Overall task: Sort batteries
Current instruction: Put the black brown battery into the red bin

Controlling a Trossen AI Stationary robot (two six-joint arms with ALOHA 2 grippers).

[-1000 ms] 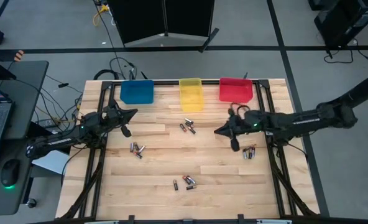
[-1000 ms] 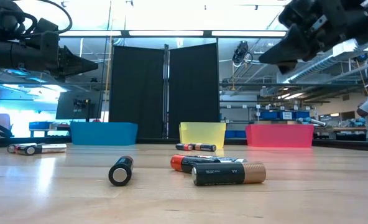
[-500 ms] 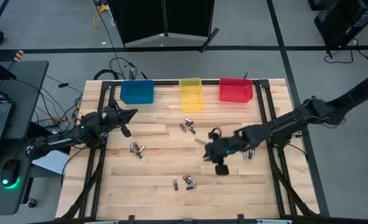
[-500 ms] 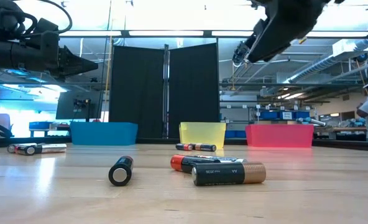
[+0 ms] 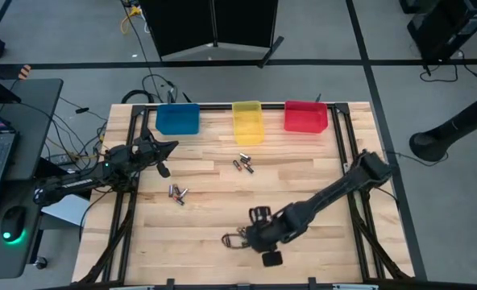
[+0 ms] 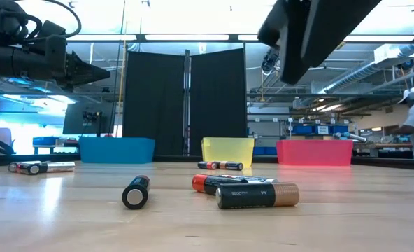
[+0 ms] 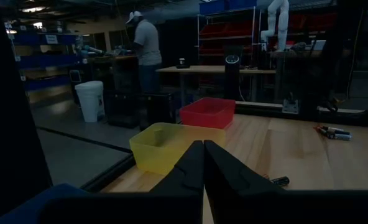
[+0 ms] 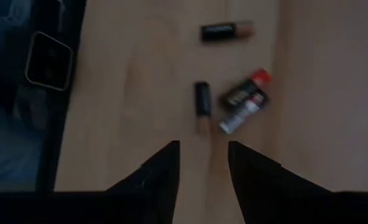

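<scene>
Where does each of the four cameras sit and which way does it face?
High view: above the table, looking straight down; shows both arms, the left gripper and right gripper.
Low view: at table-top height, looking level across the batteries to the bins; arms enter from above.
Left wrist view: behind the shut fingers, facing the yellow bin and red bin.
Right wrist view: behind open fingers, looking down at the batteries.
Shared: the near battery cluster shows in high, low and right wrist views.

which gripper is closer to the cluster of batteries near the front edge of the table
Right. The right gripper, fingers apart, hangs just above the front battery cluster. The left gripper, shut, waits far off near the blue bin.
</scene>
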